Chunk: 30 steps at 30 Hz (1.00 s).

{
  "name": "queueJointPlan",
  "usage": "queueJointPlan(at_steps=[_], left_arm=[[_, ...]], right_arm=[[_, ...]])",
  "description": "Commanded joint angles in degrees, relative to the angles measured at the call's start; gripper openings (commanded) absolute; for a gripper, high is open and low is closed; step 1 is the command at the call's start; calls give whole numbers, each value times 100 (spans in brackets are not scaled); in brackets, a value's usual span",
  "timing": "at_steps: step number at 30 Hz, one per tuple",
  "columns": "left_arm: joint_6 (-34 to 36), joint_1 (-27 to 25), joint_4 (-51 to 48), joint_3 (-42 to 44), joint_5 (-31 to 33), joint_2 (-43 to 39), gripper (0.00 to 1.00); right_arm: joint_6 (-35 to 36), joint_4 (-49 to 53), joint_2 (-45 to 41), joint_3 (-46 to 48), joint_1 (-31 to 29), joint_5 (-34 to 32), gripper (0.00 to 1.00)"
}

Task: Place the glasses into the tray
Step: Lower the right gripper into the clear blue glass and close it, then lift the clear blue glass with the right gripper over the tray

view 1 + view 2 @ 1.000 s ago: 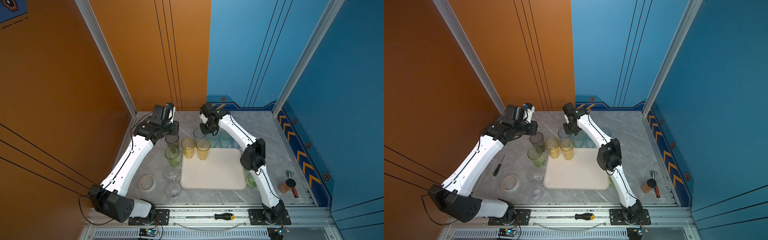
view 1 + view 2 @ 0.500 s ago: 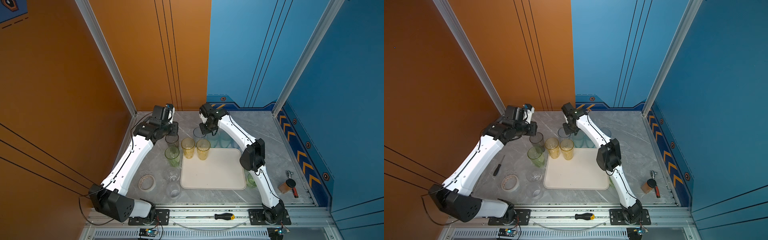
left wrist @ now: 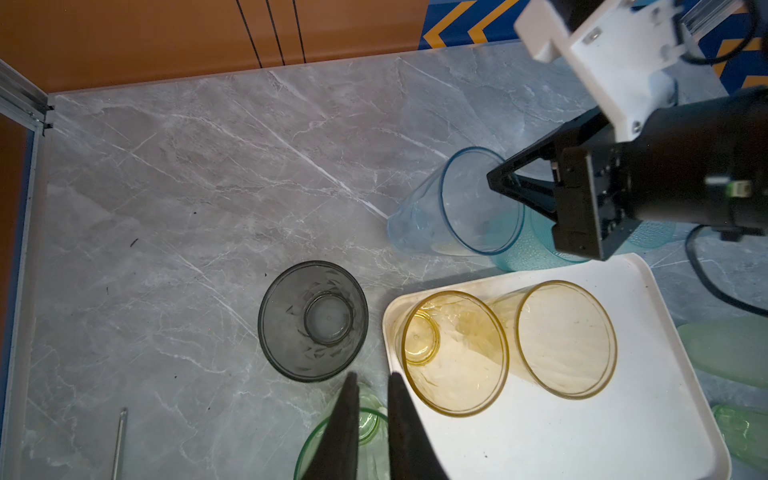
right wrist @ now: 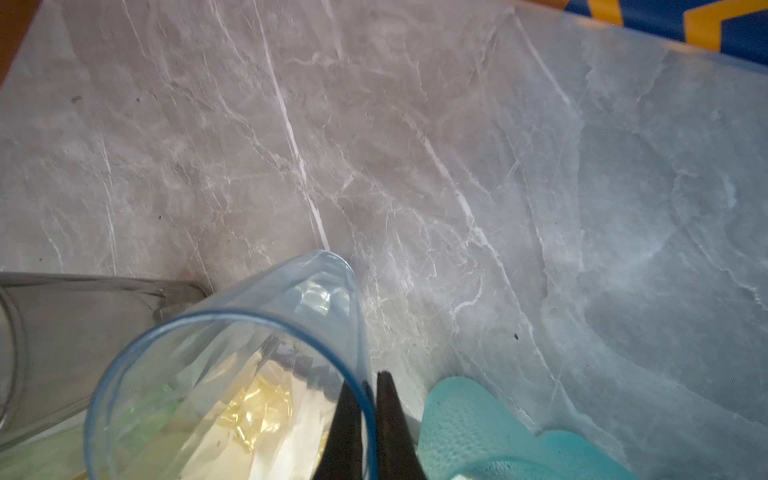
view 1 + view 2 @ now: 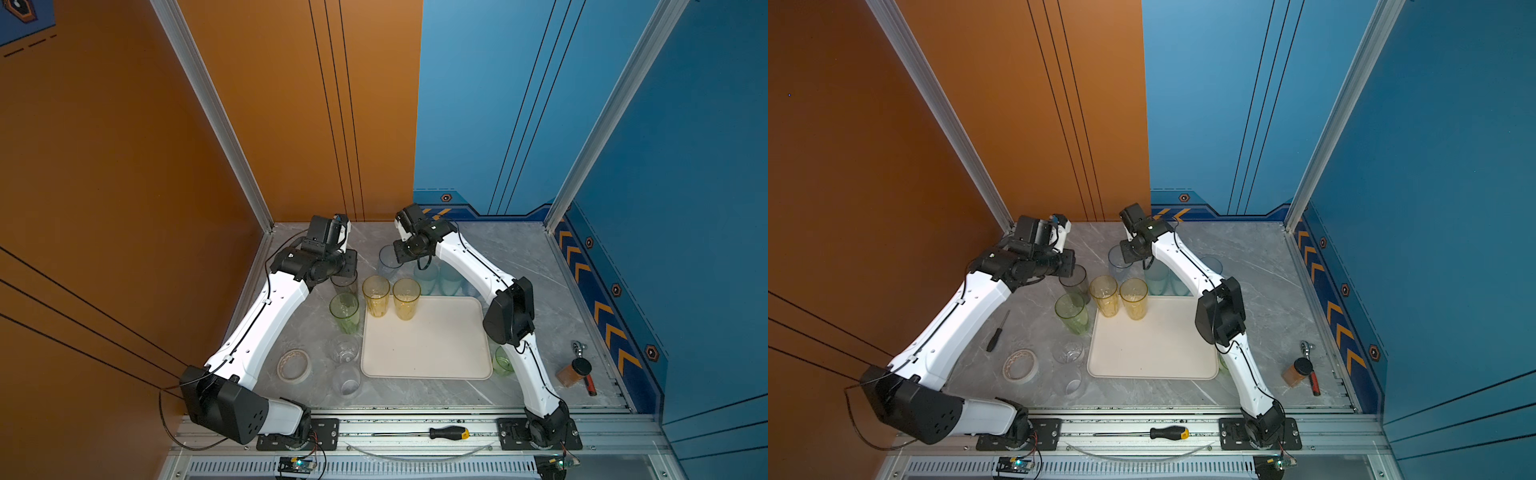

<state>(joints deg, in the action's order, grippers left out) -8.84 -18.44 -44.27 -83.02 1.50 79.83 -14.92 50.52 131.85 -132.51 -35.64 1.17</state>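
- right hand: pinched tight on the wall of the blue glass right at the rim, one finger inside the mouth and the other outside. So it's a rim grip, not a grip around the body
- that glass looks about upright, long axis vertical, mouth pointing up. Can't tell if its base sits on the worktop or is just off it
- going outward: teal glasses are just beside the hand on its right, and the grey glass is off to the left
- the bit that matters imo: the tray lies toward the robot from the hand, and a little right. The blue glass is outside it, just past the far left corner
- two yellow glasses stand in the tray along that far edge, right between the blue glass and the bare part of the tray. My guess is the carry has to go up and over them. It'd need to keep the glass vertical too, since a rim pinch lets it swing
- left hand: nearly closed, just a narrow slit between the fingers, nothing in it. It hovers above the green glass with the grey one close by, so it's the nearer arm for those two
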Motion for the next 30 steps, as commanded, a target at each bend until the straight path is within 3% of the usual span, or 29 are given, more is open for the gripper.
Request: queueJointPlan(at_steps=[1,8,14,23,30], left_arm=[[67,-45,8,117,173,-156,16],[32,-114,7,208,255,-322,16],[-13,-168,7,173,263,-355,16],[1,-424,-2,-240,285,-74,16],[153,-1123,-297,-661,545,332,16]], right_arm=[[-178,-796,-838,395,34,-168,0],[-166,-1501,-2527,1878,292,-140,0],[323,-1373,-4186,3054,527,-115,0],[1058,854,-5481,3296,528,-800,0],[1044,2070,-5413,3397,258,-1107,0]])
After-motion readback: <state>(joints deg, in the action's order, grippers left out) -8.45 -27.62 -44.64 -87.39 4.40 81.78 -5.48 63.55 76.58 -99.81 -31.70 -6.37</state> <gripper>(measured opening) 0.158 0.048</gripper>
